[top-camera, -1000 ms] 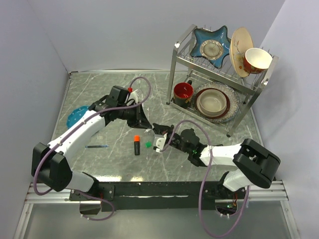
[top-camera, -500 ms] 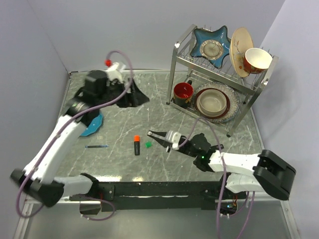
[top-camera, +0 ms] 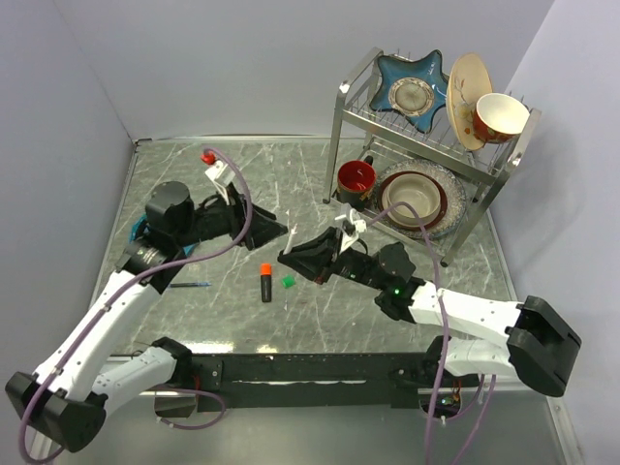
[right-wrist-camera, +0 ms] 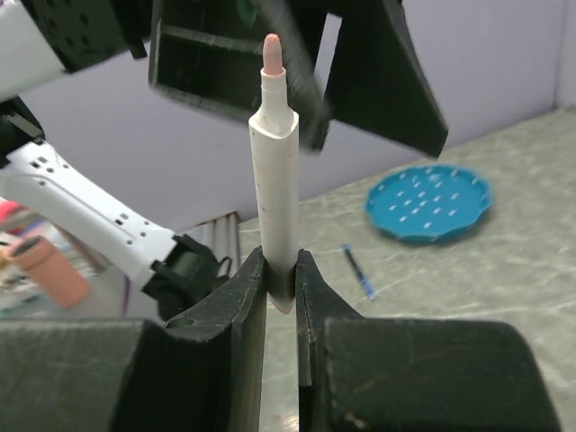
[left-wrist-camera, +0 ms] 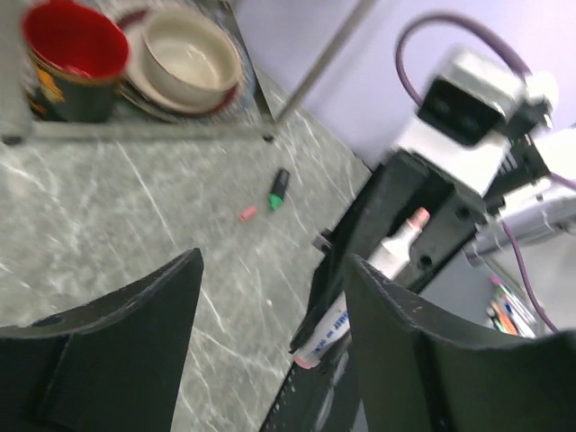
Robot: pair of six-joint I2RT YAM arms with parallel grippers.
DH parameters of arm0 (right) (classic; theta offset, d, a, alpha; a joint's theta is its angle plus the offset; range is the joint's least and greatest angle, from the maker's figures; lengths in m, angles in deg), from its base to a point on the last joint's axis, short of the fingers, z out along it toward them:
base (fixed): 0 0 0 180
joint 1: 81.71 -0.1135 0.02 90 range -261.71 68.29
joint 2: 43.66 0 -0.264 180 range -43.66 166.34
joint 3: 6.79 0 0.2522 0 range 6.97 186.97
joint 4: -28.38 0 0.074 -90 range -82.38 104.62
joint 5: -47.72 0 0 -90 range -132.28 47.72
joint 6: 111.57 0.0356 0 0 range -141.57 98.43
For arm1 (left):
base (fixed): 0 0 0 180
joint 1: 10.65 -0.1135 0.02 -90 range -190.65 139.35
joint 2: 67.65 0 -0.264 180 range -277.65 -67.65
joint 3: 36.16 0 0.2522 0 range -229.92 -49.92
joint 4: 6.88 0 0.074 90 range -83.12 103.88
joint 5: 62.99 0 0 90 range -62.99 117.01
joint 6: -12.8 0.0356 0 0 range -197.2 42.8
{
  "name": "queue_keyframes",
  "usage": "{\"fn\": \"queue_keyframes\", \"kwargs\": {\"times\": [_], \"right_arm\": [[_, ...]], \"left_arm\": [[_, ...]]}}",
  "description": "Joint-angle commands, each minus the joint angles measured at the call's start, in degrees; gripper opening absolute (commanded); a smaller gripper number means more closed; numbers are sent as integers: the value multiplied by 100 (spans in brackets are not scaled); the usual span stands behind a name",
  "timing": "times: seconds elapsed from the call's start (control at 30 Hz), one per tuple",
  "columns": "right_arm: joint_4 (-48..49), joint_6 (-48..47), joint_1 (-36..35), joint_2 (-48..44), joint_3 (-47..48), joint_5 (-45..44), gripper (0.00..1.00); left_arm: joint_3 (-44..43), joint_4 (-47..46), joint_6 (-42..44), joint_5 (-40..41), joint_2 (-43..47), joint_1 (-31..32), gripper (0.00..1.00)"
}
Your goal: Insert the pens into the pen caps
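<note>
White pen [right-wrist-camera: 279,180] upright between right jaws

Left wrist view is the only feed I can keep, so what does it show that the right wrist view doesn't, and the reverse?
Only the left wrist: a small pink cap, a green-tipped black marker, a red mug and a cream bowl. Only the right wrist: a blue perforated disc and a thin blue pen. Both: the thin white pen, pink-tipped, clamped in the right gripper, above the grey marble table.
</note>
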Motion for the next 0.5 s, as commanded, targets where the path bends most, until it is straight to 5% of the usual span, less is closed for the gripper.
{"fn": "queue_keyframes", "kwargs": {"times": [0.0, 0.47], "right_arm": [[225, 1009, 289, 240, 363, 559, 0], [164, 1326, 413, 469, 547, 780, 0]], "left_arm": [[89, -742, 57, -907, -45, 8, 66], [212, -734, 66, -1137, -203, 8, 67]]}}
